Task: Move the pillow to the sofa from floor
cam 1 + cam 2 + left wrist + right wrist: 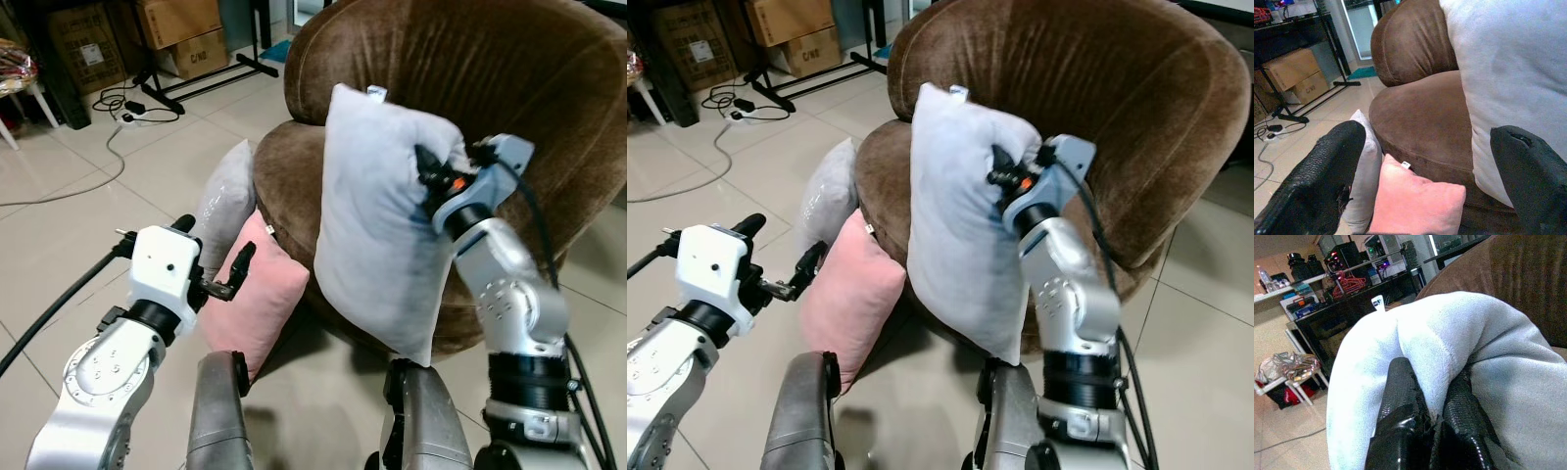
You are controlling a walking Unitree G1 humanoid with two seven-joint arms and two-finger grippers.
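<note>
Sofa seat (294, 171) free behind pillow (377, 235)

The light-grey pillow (377, 225) was soft, matt cloth with a faint fleecy nap, puckered where the right gripper (1432, 406) pinched it between black fingers (1400, 391) of finely pebbled, rubbery texture. The brown sofa (470, 69) wore a velvety plush, its pile catching light in streaks. At seven o'clock from the held pillow, a pink cushion (257, 294) showed smooth, matt fabric; at ten o'clock, a silver-grey cushion (227, 201) had a slight sheen. The left gripper (238, 266) had a glossy white plastic housing. The floor tiles (88, 225) were glossy and pale. Cardboard boxes (181, 29) at eleven o'clock looked dull brown.
</note>
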